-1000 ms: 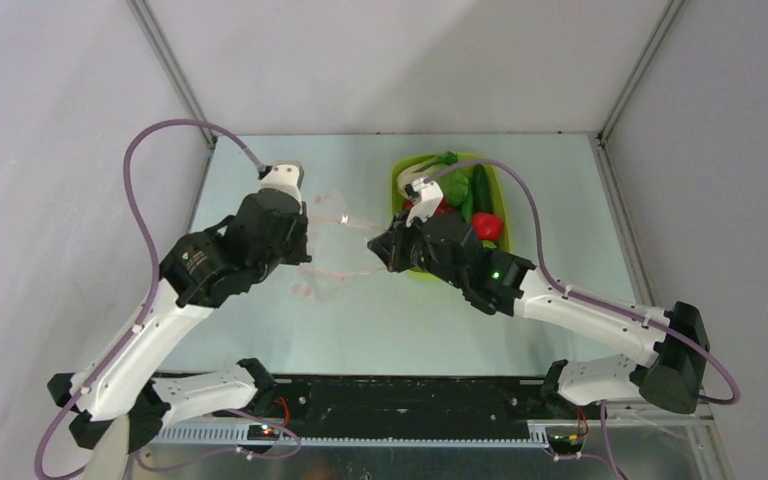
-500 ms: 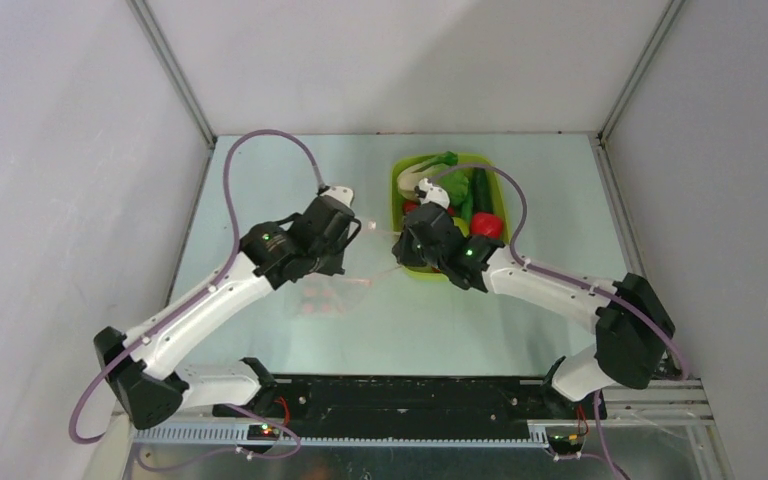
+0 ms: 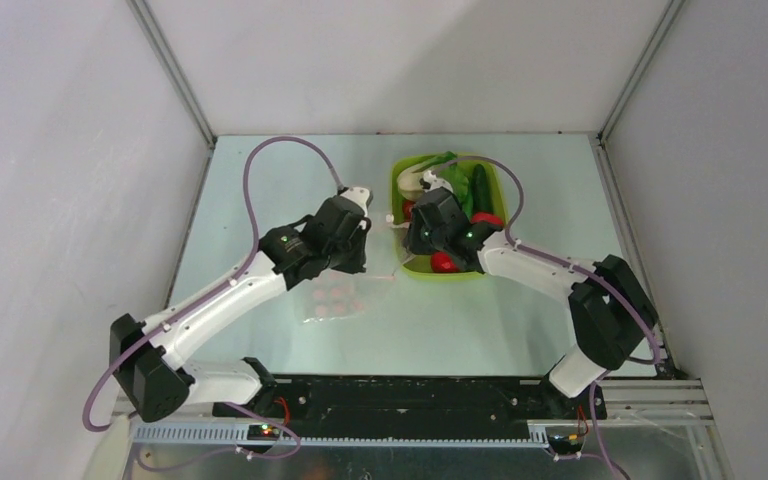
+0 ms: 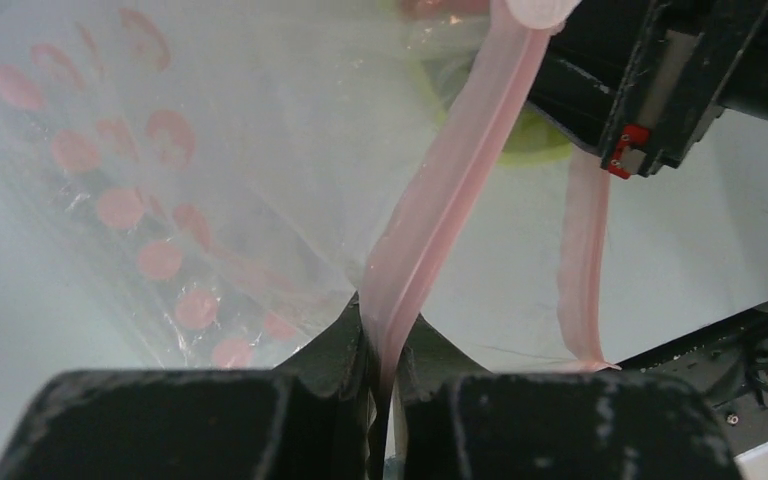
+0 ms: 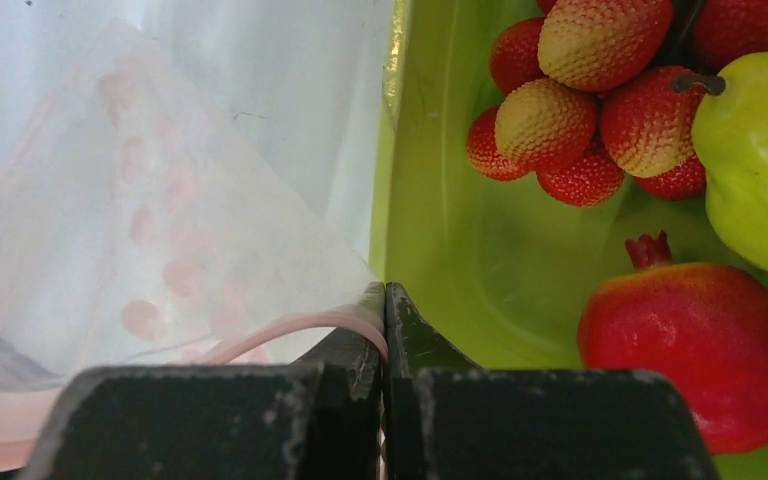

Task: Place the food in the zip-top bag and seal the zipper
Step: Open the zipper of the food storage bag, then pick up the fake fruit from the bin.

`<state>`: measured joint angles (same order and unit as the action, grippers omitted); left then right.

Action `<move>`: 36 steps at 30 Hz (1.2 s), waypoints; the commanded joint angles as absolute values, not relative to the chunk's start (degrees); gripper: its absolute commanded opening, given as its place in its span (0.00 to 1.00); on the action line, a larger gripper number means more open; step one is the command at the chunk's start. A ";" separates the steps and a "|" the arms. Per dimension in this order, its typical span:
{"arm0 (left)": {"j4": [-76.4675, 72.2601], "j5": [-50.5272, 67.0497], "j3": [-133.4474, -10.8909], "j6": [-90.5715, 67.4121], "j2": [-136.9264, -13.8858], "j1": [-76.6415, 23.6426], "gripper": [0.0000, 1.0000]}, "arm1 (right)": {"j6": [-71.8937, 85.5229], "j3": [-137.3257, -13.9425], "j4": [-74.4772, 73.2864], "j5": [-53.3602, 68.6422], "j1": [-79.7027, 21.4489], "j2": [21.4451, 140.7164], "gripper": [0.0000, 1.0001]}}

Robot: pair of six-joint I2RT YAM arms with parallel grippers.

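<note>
Left wrist view: the left tool (image 4: 385, 345) is pinching the pink zipper (image 4: 450, 190) of the clear bag (image 4: 160, 130), jaws narrow, and the strip is running from lower centre to upper right. The right tool (image 5: 385, 310) is clamping the same strip beside the green tray (image 5: 440, 200). The food (image 5: 695, 340) is lying in that tray at frame right, nearer the right arm. No legible writing is showing.

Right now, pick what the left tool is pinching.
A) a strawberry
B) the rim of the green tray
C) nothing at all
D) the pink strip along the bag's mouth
D: in the left wrist view the left tool is closed on the pink strip of the bag, and the strip runs up out from between its fingers.
</note>
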<state>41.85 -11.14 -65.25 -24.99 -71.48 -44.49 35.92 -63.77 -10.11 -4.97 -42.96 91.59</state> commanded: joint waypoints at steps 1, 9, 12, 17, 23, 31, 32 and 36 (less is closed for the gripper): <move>39.95 -9.95 -65.67 -25.34 -72.34 -44.23 0.14 | 31.87 -67.34 -9.42 -3.73 -42.65 92.71 0.04; 45.40 -18.83 -68.59 -28.29 -73.08 -44.21 0.00 | 28.33 -67.53 -9.16 0.93 -43.36 89.87 0.26; 50.94 -20.42 -72.47 -29.35 -75.55 -44.22 0.00 | 24.25 -67.50 -8.61 3.31 -45.45 85.33 0.58; 58.42 -26.87 -78.27 -27.13 -78.76 -44.10 0.00 | 21.02 -67.43 -7.59 10.91 -45.34 78.74 0.97; 58.86 -29.11 -81.09 -25.60 -81.70 -43.27 0.00 | 17.20 -67.22 -12.79 6.41 -43.56 72.77 0.99; 56.37 -24.80 -79.07 -26.48 -80.85 -38.32 0.00 | 3.04 -58.98 -9.00 -5.07 -36.51 68.93 1.00; 55.83 -23.96 -77.91 -26.48 -80.09 -37.83 0.00 | 1.69 -57.83 -7.98 -2.78 -35.57 69.44 1.00; 54.09 -22.45 -76.09 -26.14 -78.65 -36.78 0.00 | -4.68 -57.56 -6.84 2.43 -31.07 74.56 0.99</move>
